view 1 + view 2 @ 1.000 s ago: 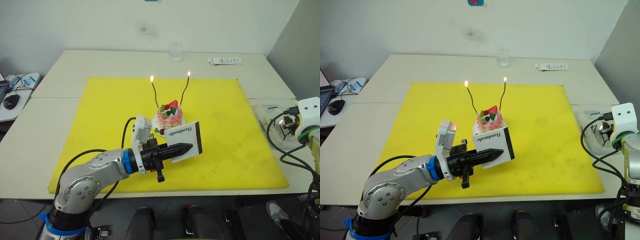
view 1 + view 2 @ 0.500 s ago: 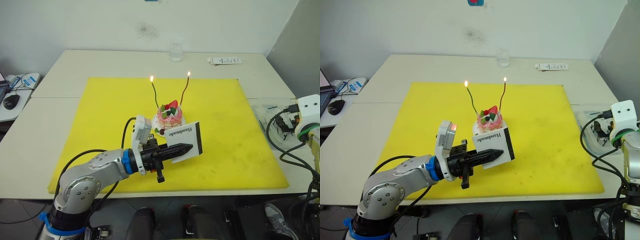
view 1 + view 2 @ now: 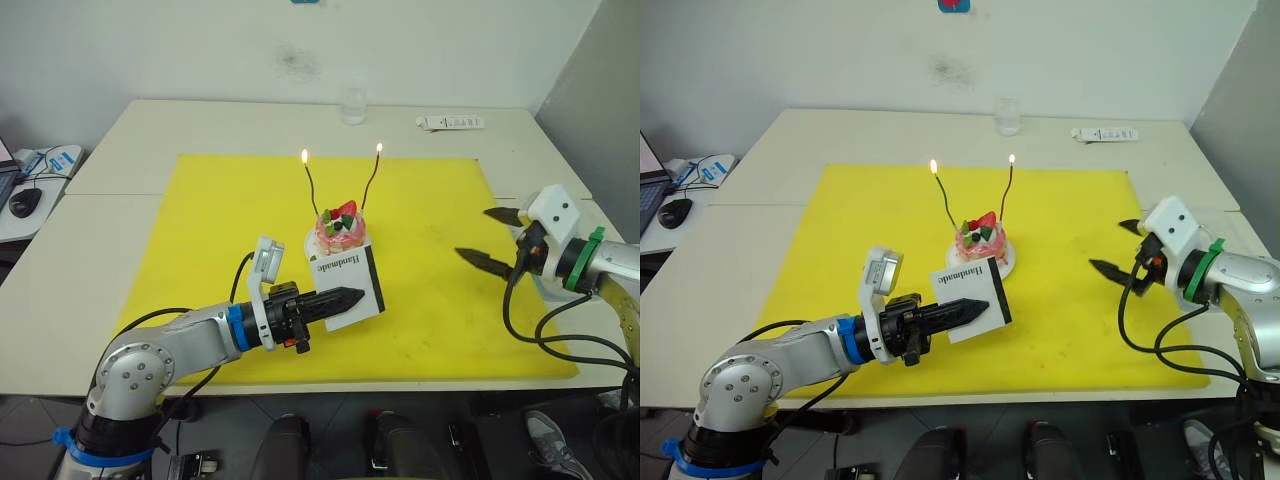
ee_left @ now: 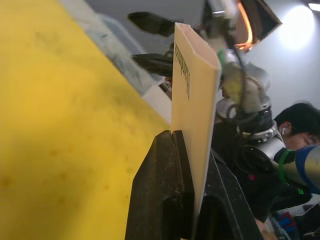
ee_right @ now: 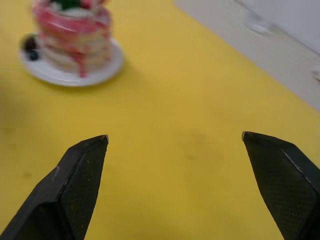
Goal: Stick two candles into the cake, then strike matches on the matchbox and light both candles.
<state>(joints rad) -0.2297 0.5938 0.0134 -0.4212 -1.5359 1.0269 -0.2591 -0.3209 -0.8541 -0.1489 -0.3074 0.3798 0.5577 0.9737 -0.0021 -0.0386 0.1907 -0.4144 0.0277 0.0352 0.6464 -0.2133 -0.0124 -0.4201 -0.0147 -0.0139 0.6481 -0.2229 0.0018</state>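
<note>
Before the cake (image 3: 340, 227), left gripper (image 3: 345, 299) clamps the matchbox (image 3: 350, 280).

Left pincer (image 3: 345, 297) clamped on matchbox (image 3: 347, 282); right pincer (image 3: 492, 237) wide apart.

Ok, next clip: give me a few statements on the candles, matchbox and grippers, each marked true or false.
1. Both candles are lit. True.
2. The left gripper is open and empty. False: it is shut on the matchbox.
3. The right gripper is open over the yellow mat. True.
4. The matchbox lies flat on the mat. False: it is held upright, off the mat.
5. The candles stand in the cake. True.
</note>
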